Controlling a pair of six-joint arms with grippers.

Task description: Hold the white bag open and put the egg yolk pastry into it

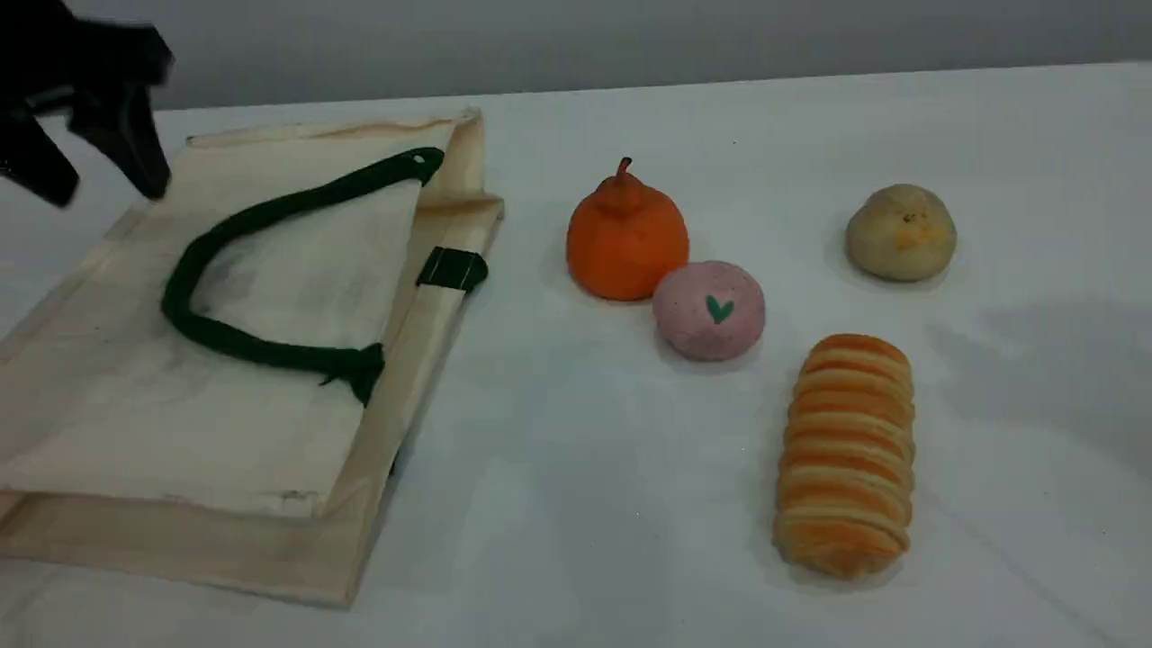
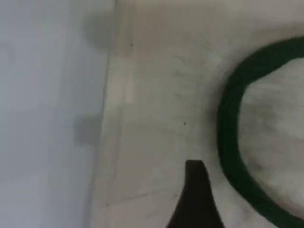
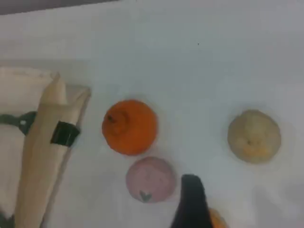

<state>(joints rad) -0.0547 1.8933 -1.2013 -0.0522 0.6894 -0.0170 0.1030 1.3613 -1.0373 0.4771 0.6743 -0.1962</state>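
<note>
Egg yolk pastry (image 1: 901,232) sitting alone at the far right of the table (image 1: 576,504), well apart from the white bag (image 1: 135,405) lying flat and closed at the left with its green rope handle (image 1: 261,351) resting on top. Between them standing an orange pear-shaped item (image 1: 626,236) touching a pink ball (image 1: 708,310), and nearer the camera lying a striped bread roll (image 1: 846,454). Left gripper (image 1: 94,184) hovering with fingers spread wide over the bag's far left corner, holding nothing; right gripper (image 3: 192,202) also standing wide and empty, looking down above the pink ball.
</note>
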